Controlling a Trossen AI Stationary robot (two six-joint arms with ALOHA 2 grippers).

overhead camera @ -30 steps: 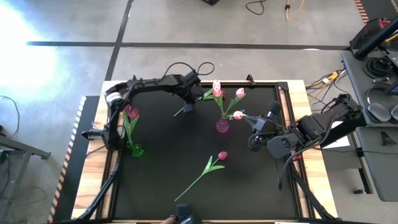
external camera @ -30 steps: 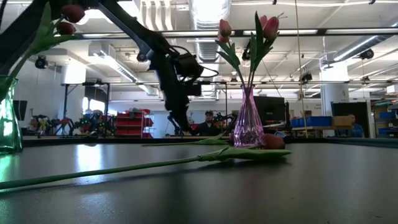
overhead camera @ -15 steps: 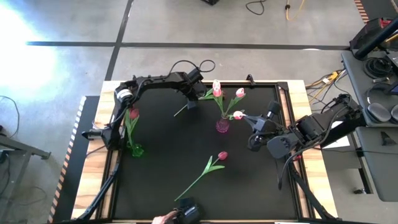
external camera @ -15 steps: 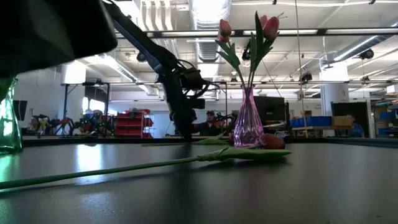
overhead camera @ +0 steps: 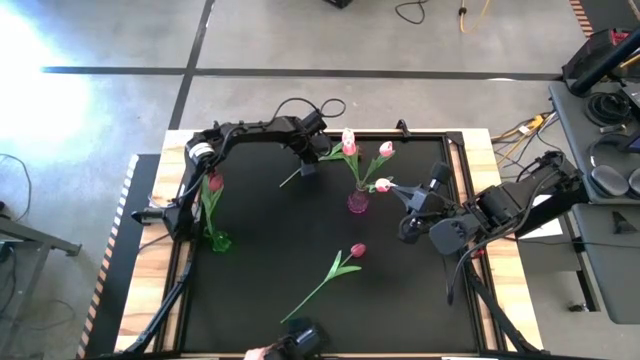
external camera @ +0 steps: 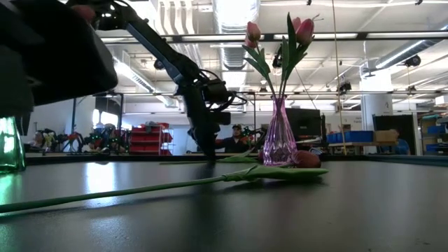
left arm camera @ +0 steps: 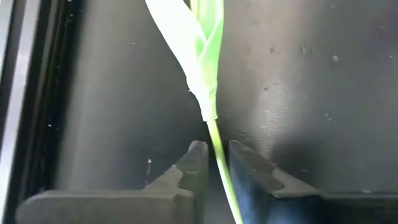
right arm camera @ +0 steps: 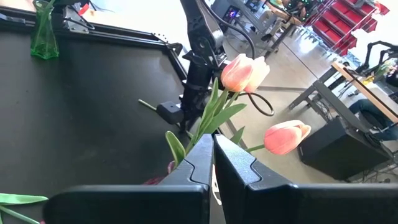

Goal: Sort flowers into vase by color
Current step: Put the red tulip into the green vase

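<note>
A tulip lies on the black mat near the table's far edge, its green stem [overhead camera: 292,179] and leaf [left arm camera: 199,56] flat on the mat. My left gripper [overhead camera: 308,167] stands over that stem, slightly open around it, tips at the mat [external camera: 210,158]. My right gripper [right arm camera: 212,149] is shut and holds nothing, raised to the right of the pink vase [overhead camera: 357,203], which holds pale pink tulips [overhead camera: 386,150]. A green vase [overhead camera: 218,241] at the left holds dark red tulips [overhead camera: 212,182]. Another dark red tulip [overhead camera: 357,250] lies flat in the middle of the mat. My left gripper has the stem [left arm camera: 217,152] between its two fingertips [left arm camera: 199,155], just below the base of the leaf. The fingers come steeply from above and lie across the stem. The tulip lies flat on the mat.
A dark object with a hand on it [overhead camera: 298,343] sits at the table's near edge and blocks the upper left of the low view [external camera: 56,49]. The mat's raised black frame [overhead camera: 300,135] runs just behind my left gripper. The tulip's long stem [external camera: 140,190] crosses the near mat.
My left gripper has come down toward the table's far edge until its tips reach the mat at the stem. The dark object at the near edge has moved further into view with a hand on it. The flowers lie as before.
</note>
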